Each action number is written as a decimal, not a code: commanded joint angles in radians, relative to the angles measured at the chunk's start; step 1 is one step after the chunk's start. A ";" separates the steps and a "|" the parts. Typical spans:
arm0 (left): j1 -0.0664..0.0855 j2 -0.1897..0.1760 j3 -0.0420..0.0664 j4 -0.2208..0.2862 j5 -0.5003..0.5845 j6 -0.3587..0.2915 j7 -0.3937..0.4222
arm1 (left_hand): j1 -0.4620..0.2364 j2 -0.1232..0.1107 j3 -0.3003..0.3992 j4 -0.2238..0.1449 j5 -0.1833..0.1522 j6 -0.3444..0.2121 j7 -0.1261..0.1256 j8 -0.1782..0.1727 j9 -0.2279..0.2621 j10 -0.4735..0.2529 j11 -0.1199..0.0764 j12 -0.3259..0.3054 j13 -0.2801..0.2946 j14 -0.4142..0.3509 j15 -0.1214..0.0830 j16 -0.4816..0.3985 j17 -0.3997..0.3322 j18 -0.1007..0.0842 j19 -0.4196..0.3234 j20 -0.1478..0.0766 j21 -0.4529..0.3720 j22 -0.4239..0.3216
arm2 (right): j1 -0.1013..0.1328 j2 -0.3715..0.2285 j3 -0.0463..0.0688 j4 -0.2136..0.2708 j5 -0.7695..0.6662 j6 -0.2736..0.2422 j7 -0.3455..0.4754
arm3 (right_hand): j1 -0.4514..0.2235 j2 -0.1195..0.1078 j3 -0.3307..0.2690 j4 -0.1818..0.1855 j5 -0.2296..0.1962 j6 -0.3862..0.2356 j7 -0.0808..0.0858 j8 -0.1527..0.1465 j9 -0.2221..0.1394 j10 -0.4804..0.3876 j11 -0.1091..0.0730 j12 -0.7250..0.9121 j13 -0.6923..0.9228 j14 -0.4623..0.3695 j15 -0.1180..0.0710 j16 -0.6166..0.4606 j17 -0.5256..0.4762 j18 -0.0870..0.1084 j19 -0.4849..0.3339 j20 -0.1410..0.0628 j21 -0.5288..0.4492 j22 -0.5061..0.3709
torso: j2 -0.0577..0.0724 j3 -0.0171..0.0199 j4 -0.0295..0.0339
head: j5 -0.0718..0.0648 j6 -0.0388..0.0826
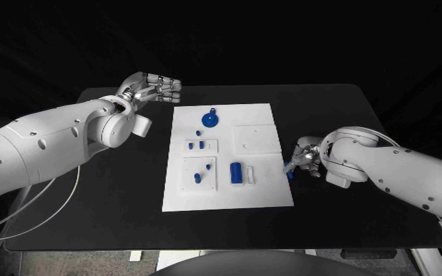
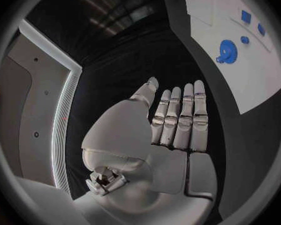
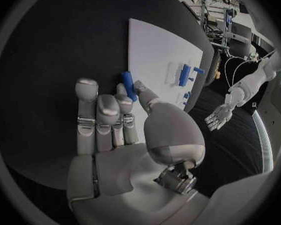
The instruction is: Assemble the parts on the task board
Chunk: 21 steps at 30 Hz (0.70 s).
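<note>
The white task board lies in the middle of the black table. On it are a round blue part at the far end, small blue pegs in a raised block, and a blue cylinder near the front. My right hand sits just off the board's right edge and pinches a short blue part between thumb and a finger, low over the table. My left hand hovers beyond the board's far left corner, fingers straight and holding nothing.
A blank raised white square lies on the board's right half. Bare black table stretches either side of the board. The table's far edge runs close behind my left hand.
</note>
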 commanded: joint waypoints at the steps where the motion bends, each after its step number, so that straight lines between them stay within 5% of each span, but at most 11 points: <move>1: 0.000 0.002 0.000 0.000 0.003 0.014 0.006 | -0.003 0.005 -0.003 0.005 -0.003 -0.006 0.002 -0.004 0.000 -0.007 0.001 -0.002 -0.001 -0.001 0.006 -0.004 0.000 -0.003 0.000 0.005 0.000 -0.001 | 0.010 -0.008 0.005 0.014 -0.003 -0.001 -0.015 | -0.006 0.000 -0.003 0.004 -0.004 0.010 0.001 0.006 0.005 0.002 -0.003 -0.004 -0.002 0.001 -0.002 0.003 0.000 -0.018 0.050 0.000 0.006 0.002 | 0.000 0.0001 0.0008 | -0.001 0.001; 5: 0.000 0.003 0.000 0.000 0.003 0.014 0.005 | -0.004 0.006 -0.003 0.006 -0.003 -0.006 0.002 -0.004 0.000 -0.007 0.001 -0.002 -0.001 -0.001 0.006 -0.004 0.000 -0.004 -0.001 0.005 0.000 -0.001 | 0.025 -0.017 0.019 0.035 0.001 -0.001 -0.020 | -0.019 -0.005 -0.010 0.016 0.000 0.008 0.001 0.005 0.003 0.002 -0.002 -0.008 -0.004 0.001 -0.001 0.001 -0.001 -0.018 0.049 0.000 0.003 0.001 | 0.000 -0.0007 0.0013 | -0.002 0.001; 7: 0.000 0.003 0.000 -0.001 0.003 0.014 0.004 | -0.004 0.006 -0.003 0.006 -0.003 -0.006 0.002 -0.004 0.000 -0.007 0.001 -0.002 -0.001 -0.001 0.006 -0.004 0.000 -0.004 -0.001 0.005 0.000 -0.001 | 0.031 -0.019 0.024 0.042 0.004 -0.004 -0.024 | -0.038 -0.016 -0.026 0.036 0.055 0.008 0.002 0.006 0.000 0.002 -0.002 -0.010 -0.006 0.001 -0.001 0.000 -0.002 -0.018 0.049 0.000 0.002 0.001 | 0.000 -0.0010 0.0017 | 0.000 0.001; 21: 0.000 0.004 0.000 -0.001 0.003 0.015 0.003 | -0.004 0.006 -0.003 0.006 -0.003 -0.006 0.002 -0.004 0.000 -0.007 0.001 -0.002 -0.001 -0.001 0.006 -0.004 0.000 -0.004 -0.001 0.005 0.000 -0.001 | 0.044 0.014 0.030 0.101 0.098 -0.020 -0.031 | -0.026 -0.013 -0.045 0.062 0.053 0.010 0.001 0.006 -0.005 0.003 -0.002 -0.015 -0.008 0.001 -0.002 -0.001 -0.002 -0.019 0.049 -0.001 0.000 0.000 | 0.001 0.0004 0.0007 | 0.006 -0.003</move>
